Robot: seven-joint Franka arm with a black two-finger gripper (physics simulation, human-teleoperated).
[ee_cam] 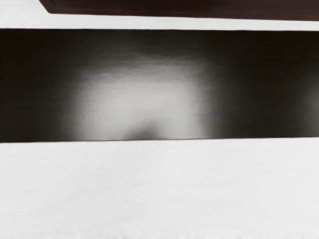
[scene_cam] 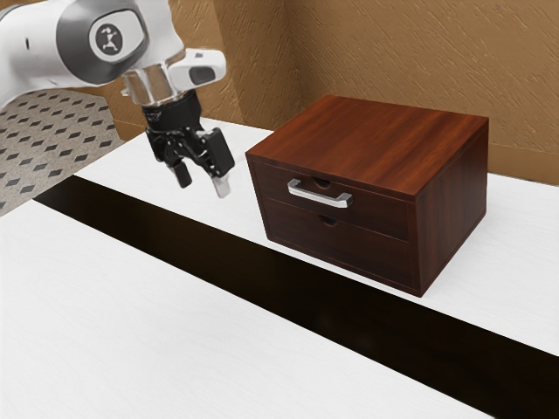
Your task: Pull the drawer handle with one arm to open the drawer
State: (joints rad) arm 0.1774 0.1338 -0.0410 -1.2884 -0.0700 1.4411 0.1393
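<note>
A dark wooden cabinet [scene_cam: 384, 148] with two drawers stands on the white table [scene_cam: 131, 332]. The upper drawer [scene_cam: 336, 202] carries a silver bar handle [scene_cam: 320, 195] and sits flush with the cabinet front. My black gripper [scene_cam: 203, 184] hangs above the table to the exterior view's left of the cabinet, about a hand's width from the handle. Its fingers are spread apart with nothing between them. In the wrist view the cabinet's lower edge [ee_cam: 174, 7] shows beyond a black stripe.
A wide glossy black stripe [scene_cam: 262, 288] runs diagonally across the table in front of the cabinet; the stripe [ee_cam: 159, 84] lies under my hand. A tan wall [scene_cam: 419, 52] rises behind. Patterned floor [scene_cam: 44, 140] lies at the exterior view's left.
</note>
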